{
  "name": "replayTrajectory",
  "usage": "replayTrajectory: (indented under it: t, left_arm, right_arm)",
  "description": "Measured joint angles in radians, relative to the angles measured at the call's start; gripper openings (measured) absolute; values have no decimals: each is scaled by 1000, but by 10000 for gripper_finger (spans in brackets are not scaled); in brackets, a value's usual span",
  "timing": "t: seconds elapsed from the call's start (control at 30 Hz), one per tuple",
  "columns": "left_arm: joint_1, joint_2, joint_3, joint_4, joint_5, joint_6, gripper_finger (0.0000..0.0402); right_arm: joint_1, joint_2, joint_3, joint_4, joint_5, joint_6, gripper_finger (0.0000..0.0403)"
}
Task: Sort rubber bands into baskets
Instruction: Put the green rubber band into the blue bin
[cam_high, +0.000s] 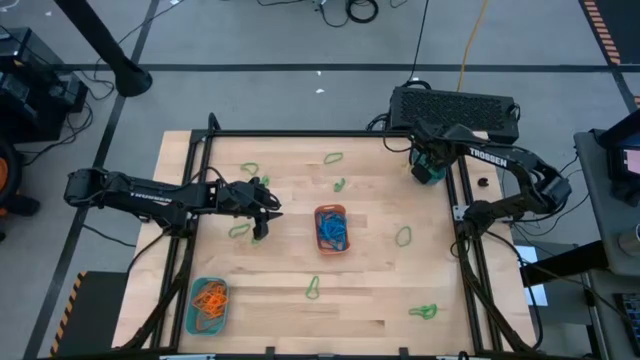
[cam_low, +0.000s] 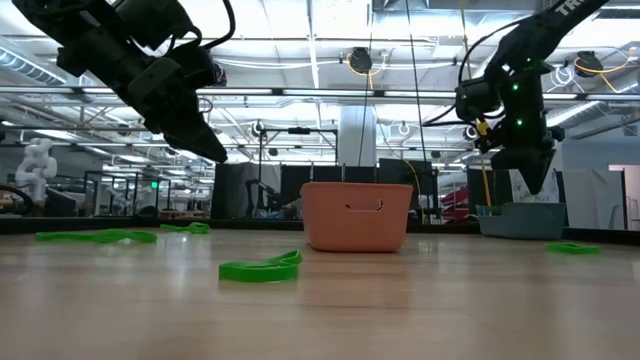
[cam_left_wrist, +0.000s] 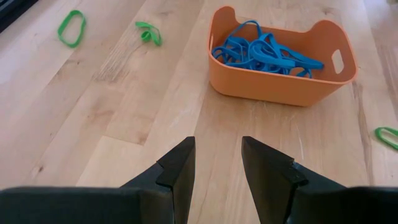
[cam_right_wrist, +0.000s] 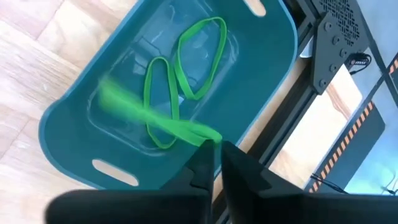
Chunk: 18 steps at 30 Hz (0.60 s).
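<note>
My right gripper (cam_right_wrist: 215, 154) is above the teal basket (cam_right_wrist: 74, 143) at the table's far right corner (cam_high: 428, 170), shut on a green rubber band (cam_right_wrist: 155, 119). Two green bands (cam_right_wrist: 186, 68) lie in that basket. My left gripper (cam_left_wrist: 217, 163) is open and empty above the table's left middle (cam_high: 266, 206), left of the orange basket (cam_left_wrist: 280, 87), which holds blue bands (cam_left_wrist: 264, 53). A second teal basket (cam_high: 193, 318) at the near left holds orange bands (cam_high: 211, 297). Loose green bands lie flat on the table (cam_high: 239, 230), (cam_high: 404, 236), (cam_high: 312, 289). My right gripper pinches one end of the green band (cam_right_wrist: 205, 135) between its two fingertips. The fingers come from above, pointing down into the teal basket. The band stretches away from the fingers over the basket's inside and shows blurred; whether its free end (cam_right_wrist: 112, 96) touches the floor, I cannot tell.
More green bands lie at the far side (cam_high: 249, 170), (cam_high: 333, 158), (cam_high: 340, 185) and near right (cam_high: 423, 312). A black frame (cam_high: 300, 133) runs round the table. A black box (cam_high: 455, 108) stands beyond the far right corner.
</note>
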Motion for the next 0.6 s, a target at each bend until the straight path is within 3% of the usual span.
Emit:
replayTrajectory:
  t: [0.27,0.43,0.6]
  left_arm:
    - [0,0,0,0,0,0,138]
    - [0,0,0,0,0,0,138]
    - [0,0,0,0,0,0,138]
  right_arm:
    - [0,0,18,-30,-3,6,105]
    - [3,1,123,-137,-18,36,130]
    - [50,1,272,-245,-235,97,132]
